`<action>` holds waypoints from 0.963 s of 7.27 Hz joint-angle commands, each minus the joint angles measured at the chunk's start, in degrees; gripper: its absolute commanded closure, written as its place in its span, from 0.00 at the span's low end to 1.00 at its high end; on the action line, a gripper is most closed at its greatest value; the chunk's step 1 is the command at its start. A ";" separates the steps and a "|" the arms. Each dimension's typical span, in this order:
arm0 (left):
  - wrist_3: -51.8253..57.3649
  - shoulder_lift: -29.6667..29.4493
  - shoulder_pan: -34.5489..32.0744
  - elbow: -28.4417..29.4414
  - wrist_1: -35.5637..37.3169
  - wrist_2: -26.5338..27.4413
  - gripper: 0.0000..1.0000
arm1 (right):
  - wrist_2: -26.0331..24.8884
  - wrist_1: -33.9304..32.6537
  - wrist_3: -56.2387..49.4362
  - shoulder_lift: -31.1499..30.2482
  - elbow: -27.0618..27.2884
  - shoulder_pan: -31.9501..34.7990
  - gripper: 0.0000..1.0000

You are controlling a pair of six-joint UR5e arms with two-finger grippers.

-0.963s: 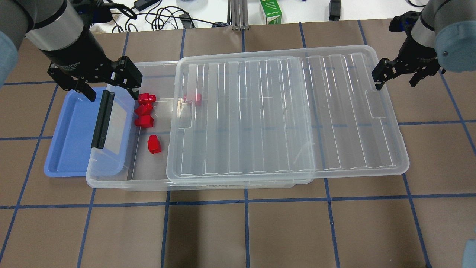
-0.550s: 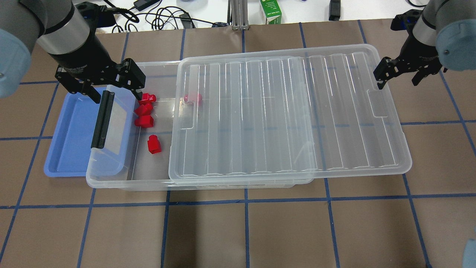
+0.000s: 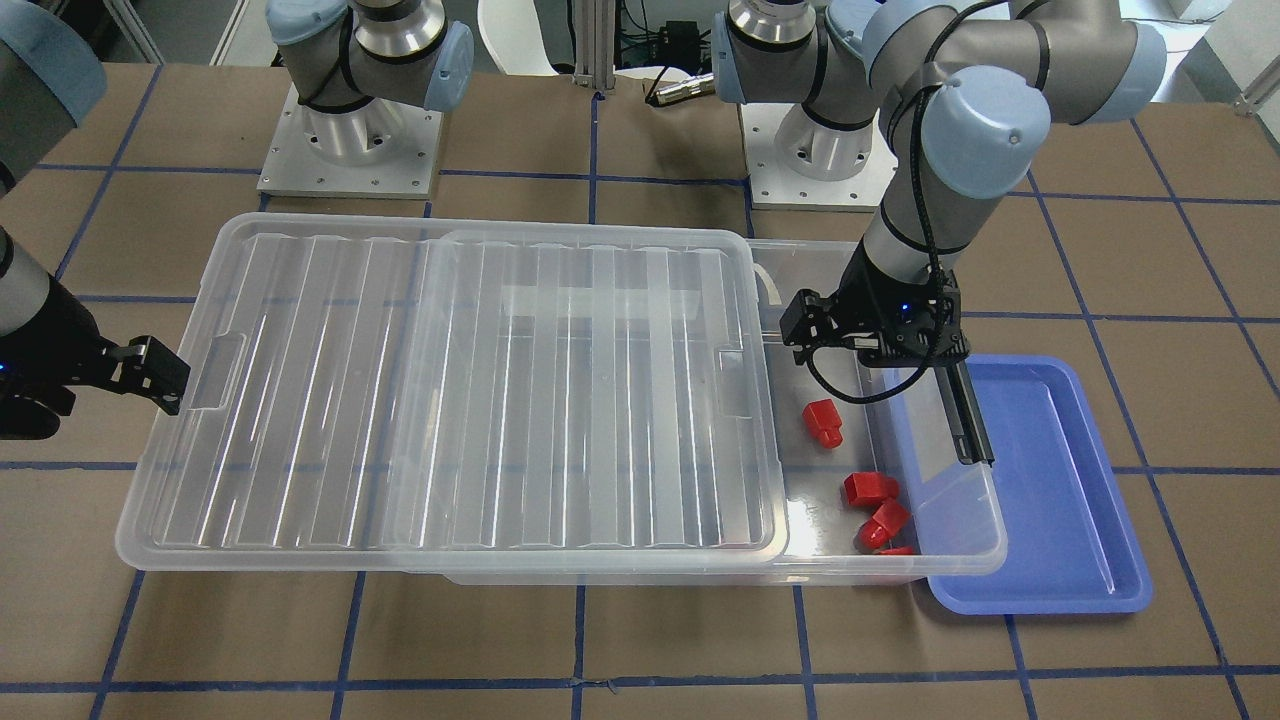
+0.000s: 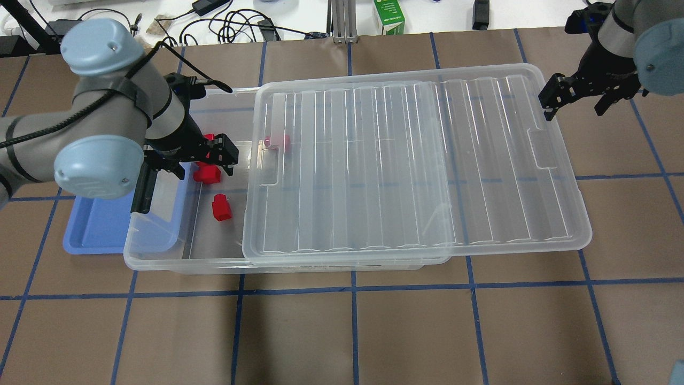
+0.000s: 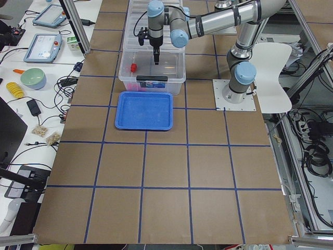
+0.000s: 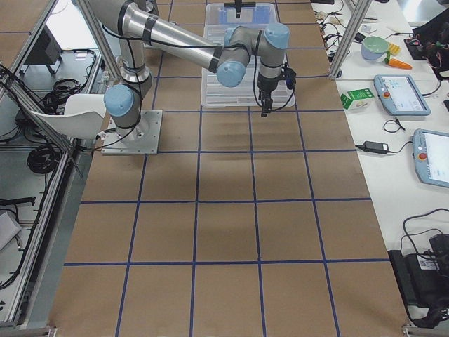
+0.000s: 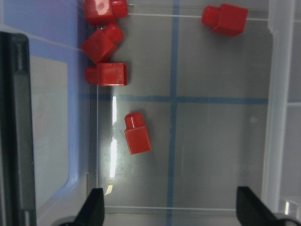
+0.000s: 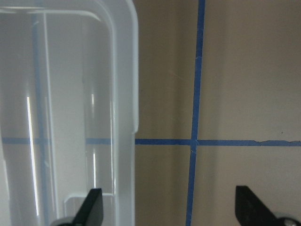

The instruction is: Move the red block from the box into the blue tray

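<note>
Several red blocks lie in the uncovered end of the clear box point(image 4: 181, 264): one alone point(image 4: 222, 207), a cluster point(image 4: 207, 174) by the end wall, and one point(image 4: 278, 140) under the lid edge. The left wrist view shows the lone block point(image 7: 137, 134) and the cluster point(image 7: 107, 74). My left gripper point(image 4: 203, 160) hangs open and empty over the cluster; its fingertips point(image 7: 94, 207) are wide apart. The blue tray point(image 4: 96, 224) lies partly under the box's latch end and holds nothing. My right gripper point(image 4: 577, 99) is open and empty beside the lid's far right corner.
The ribbed clear lid point(image 4: 406, 166) is slid to the right, covers most of the box and overhangs its right end. The black latch bar point(image 4: 141, 195) stands on the box's left end, over the tray. Cables and a green carton point(image 4: 389, 18) lie beyond the table's far edge.
My left gripper has moved from the latch end, by the tray, rightward into the box opening over the red cluster, and its arm has swung into view. The right gripper has stayed beside the lid.
</note>
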 commanded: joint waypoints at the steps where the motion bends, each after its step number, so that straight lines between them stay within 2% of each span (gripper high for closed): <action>1: -0.52 -3.02 0.23 -2.10 3.75 0.18 0.00 | 1.59 5.09 0.70 -3.80 -1.58 0.26 0.00; 3: -1.05 -4.43 0.23 -2.97 4.02 0.18 0.00 | 1.69 10.90 6.47 -8.37 -1.76 1.65 0.00; 5: -1.13 -5.31 0.32 -3.59 4.38 0.18 0.00 | 0.64 11.62 11.23 -8.75 -1.50 6.65 0.00; 7: -1.05 -5.84 0.41 -3.68 4.55 0.18 0.00 | 0.63 11.19 11.25 -8.04 -1.59 6.76 0.00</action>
